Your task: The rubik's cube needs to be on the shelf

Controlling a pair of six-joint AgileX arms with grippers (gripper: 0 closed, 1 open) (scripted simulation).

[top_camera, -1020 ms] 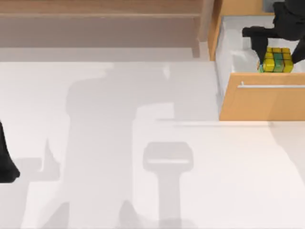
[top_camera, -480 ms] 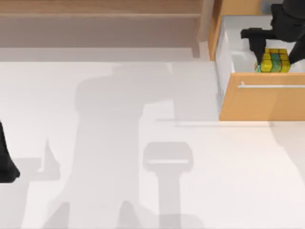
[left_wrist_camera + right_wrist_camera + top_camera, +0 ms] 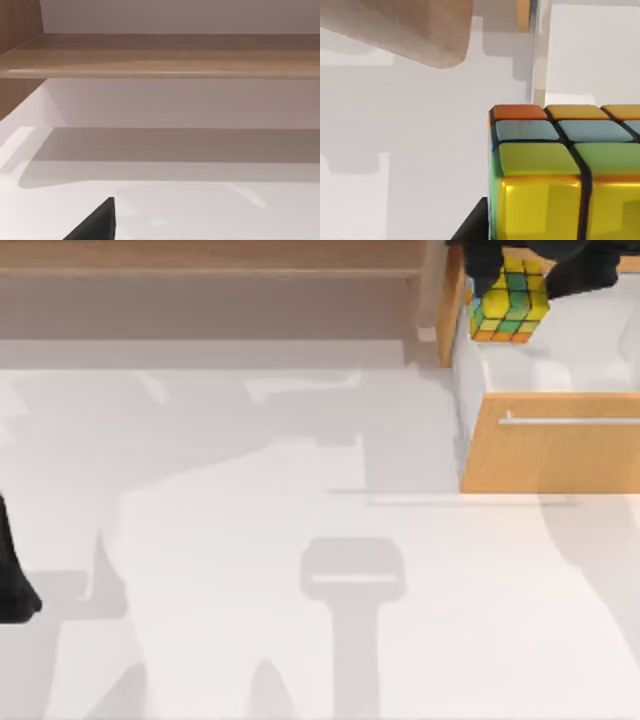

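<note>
Rubik's cube (image 3: 510, 302) is seen in the top view at the far right corner of the tabletop (image 3: 300, 540), gripped by the right hand (image 3: 520, 265), whose dark fingers are clamped on its sides. The cube is held tilted, its yellow and green squares uppermost and an orange row along its lower edge — it hangs over the left rim of the open drawer (image 3: 550, 440) of the orange-wood cabinet, just beside the upright post (image 3: 432, 285). In the right wrist view the cube (image 3: 565, 175) is seen close up, with orange, yellow, pale blue and green squares divided by dark lines.

The shelf (image 3: 210, 260) is laid along the far edge of the tabletop, running from the left side to the post, with a shadowed recess beneath; in the left wrist view its light-brown board (image 3: 165, 55) is seen edge-on. The cube is not on it.

The left arm (image 3: 12, 580) is parked at the left edge of the tabletop — whether its hand is apart or together cannot be told.
</note>
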